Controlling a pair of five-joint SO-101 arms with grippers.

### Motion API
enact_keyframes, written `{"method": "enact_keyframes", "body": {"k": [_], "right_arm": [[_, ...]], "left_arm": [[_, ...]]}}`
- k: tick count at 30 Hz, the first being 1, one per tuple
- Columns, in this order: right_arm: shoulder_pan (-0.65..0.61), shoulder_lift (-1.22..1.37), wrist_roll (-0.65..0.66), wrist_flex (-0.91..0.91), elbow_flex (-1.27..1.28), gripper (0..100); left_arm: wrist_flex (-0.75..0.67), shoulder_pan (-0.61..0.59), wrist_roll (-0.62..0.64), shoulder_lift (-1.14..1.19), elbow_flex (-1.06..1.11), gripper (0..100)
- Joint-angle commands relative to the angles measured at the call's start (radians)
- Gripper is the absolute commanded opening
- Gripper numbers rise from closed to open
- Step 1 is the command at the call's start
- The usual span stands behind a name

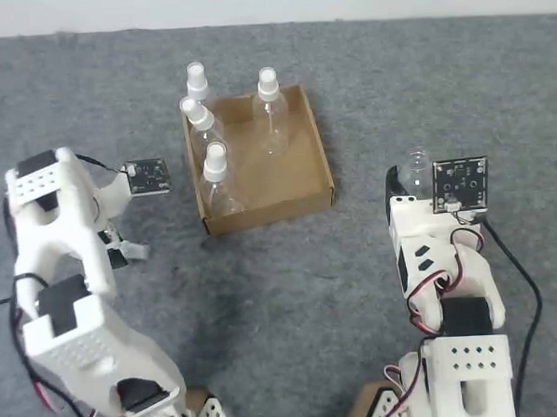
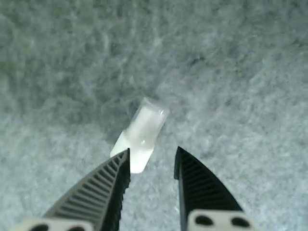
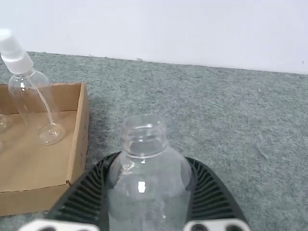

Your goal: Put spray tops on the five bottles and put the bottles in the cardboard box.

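the spray top (image 2: pixel 142 137) lies slanted just ahead of the open left gripper (image 2: pixel 151 159); the right gripper (image 3: pixel 151 161) clasps the topless bottle (image 3: pixel 144 144).

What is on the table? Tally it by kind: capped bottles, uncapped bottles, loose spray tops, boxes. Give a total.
Capped bottles: 4
Uncapped bottle: 1
Loose spray top: 1
Cardboard box: 1
Total: 7
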Motion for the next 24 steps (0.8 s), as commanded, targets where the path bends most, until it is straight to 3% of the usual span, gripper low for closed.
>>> {"method": "enact_keyframes", "body": {"k": [1,17,24], "right_arm": [[-0.002,-0.025,0.018,-0.027,-0.017,4.6],[-0.002,-0.028,0.02,-0.027,-0.018,4.6],[-0.004,-0.028,0.02,-0.027,-0.017,4.6]], "left_arm": [[-0.041,0.021,-0.009,0.014,-0.05,14],[-0.117,0.021,-0.006,0.137,-0.05,14],[-0.118,0.025,0.054,0.183,-0.05,6]]}}
